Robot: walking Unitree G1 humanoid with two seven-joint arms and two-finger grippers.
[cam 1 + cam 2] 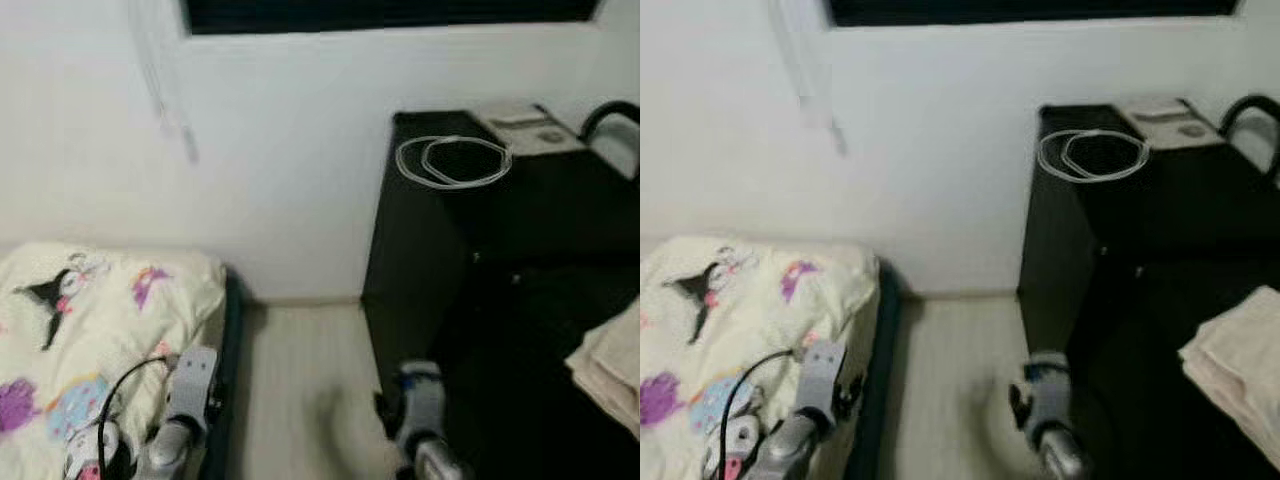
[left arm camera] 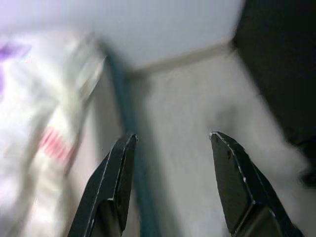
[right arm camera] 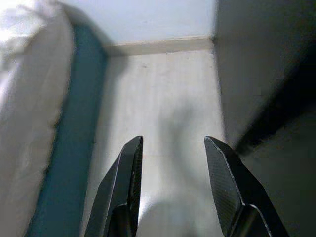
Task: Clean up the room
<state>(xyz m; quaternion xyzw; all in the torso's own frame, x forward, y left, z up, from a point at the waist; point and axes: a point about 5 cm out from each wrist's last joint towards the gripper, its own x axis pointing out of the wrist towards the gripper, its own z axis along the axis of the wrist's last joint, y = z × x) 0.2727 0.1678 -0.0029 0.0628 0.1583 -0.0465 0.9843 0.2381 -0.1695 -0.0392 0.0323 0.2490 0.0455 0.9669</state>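
A bed with a cartoon-print cream blanket (image 1: pixel 90 330) lies at the lower left. A black desk (image 1: pixel 470 230) stands at the right, with a coiled white cable (image 1: pixel 453 160) on its top. Folded cream cloth (image 1: pixel 612 365) rests at the far right edge. Both arms hang low at the bottom of the head views. My left gripper (image 2: pixel 170 140) is open over the pale floor beside the bed's teal edge. My right gripper (image 3: pixel 173 143) is open above the floor strip between bed and desk, holding nothing.
A narrow strip of pale floor (image 1: pixel 300 380) runs between bed and desk up to the white wall (image 1: pixel 280 150). A dark window (image 1: pixel 390 12) sits above. A white box (image 1: pixel 525 125) and a black chair back (image 1: pixel 612 118) are on the far right.
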